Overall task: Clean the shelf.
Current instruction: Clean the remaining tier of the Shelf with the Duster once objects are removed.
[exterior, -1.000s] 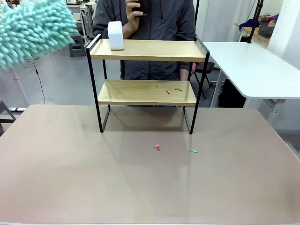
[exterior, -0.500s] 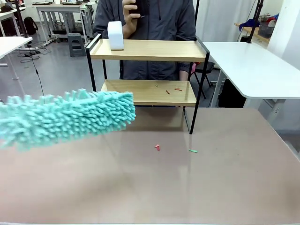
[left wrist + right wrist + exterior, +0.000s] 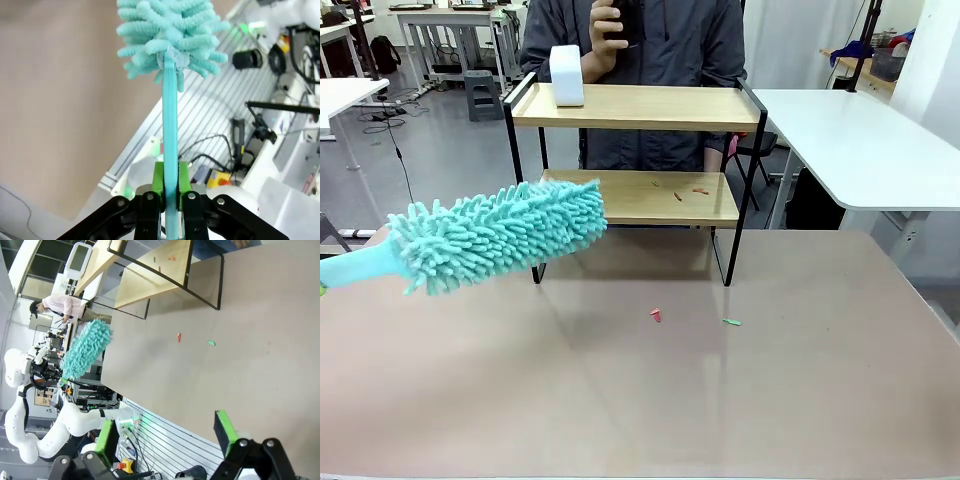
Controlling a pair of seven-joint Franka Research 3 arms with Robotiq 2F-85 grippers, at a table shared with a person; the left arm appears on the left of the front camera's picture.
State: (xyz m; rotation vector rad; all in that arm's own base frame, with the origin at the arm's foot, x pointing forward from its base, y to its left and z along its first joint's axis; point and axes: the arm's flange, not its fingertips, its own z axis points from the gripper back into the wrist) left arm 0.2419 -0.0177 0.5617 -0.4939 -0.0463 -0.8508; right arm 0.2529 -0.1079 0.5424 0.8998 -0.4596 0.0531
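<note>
While your left gripper (image 3: 171, 178) is clamped on the handle of the teal duster (image 3: 500, 235) over the left edge of the tabletop (image 3: 720, 400), your right gripper (image 3: 165, 435) gapes wide and the shelf (image 3: 650, 107) stands mid far edge.

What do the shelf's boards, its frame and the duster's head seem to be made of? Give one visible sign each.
Shelf boards: light wood or wood-look laminate, matte; pale tan with faint grain. Frame: thin black metal, probably painted; slim straight bars. Duster head: soft teal chenille microfibre, by its many fuzzy fingers.
</note>
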